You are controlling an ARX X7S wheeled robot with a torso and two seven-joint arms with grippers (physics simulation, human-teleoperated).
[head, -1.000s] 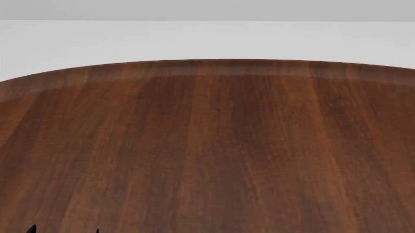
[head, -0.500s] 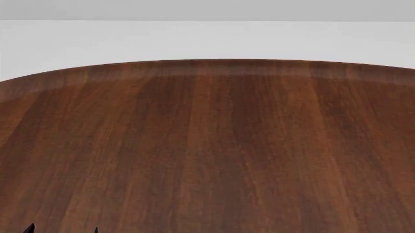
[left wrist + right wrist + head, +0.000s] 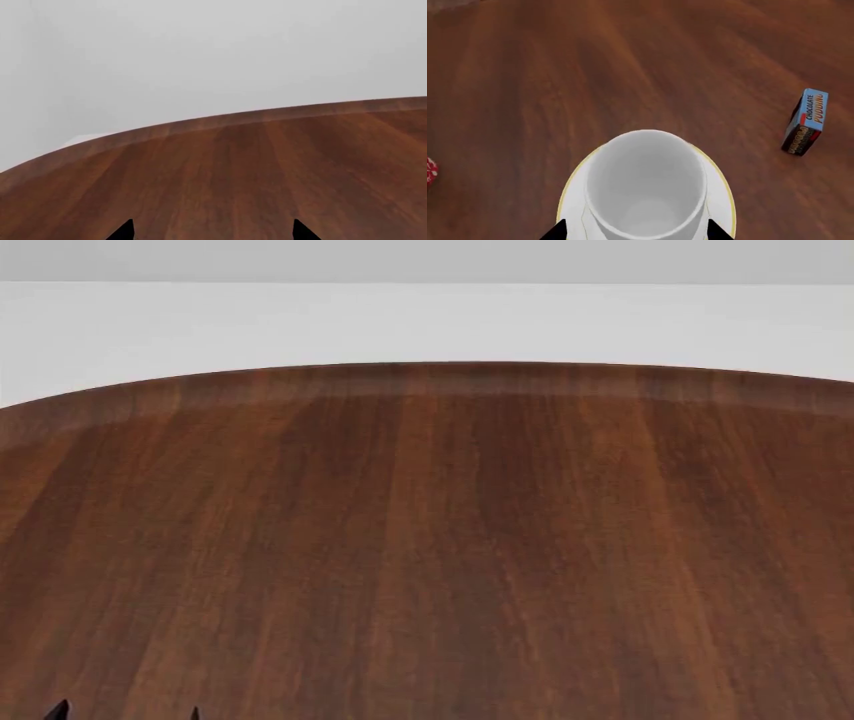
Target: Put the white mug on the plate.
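Your right gripper (image 3: 635, 231) sits w/ tips spread either side of the tall glossy white mug (image 3: 646, 186), directly over the round gold-rimmed white plate (image 3: 718, 191); grip unclear, can't tell if mug's seated. Lower straight, release gently. Left gripper (image 3: 212, 231) open, idle.

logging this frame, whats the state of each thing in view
white mug: upright, empty, over the plate, between the right end effector's fingertips; contact not visible
plate: flat on the table, under the mug
pudding box: standing upright, apart from the plate
right end effector: fingertips spread either side of the mug
left end effector: open, empty, over bare table
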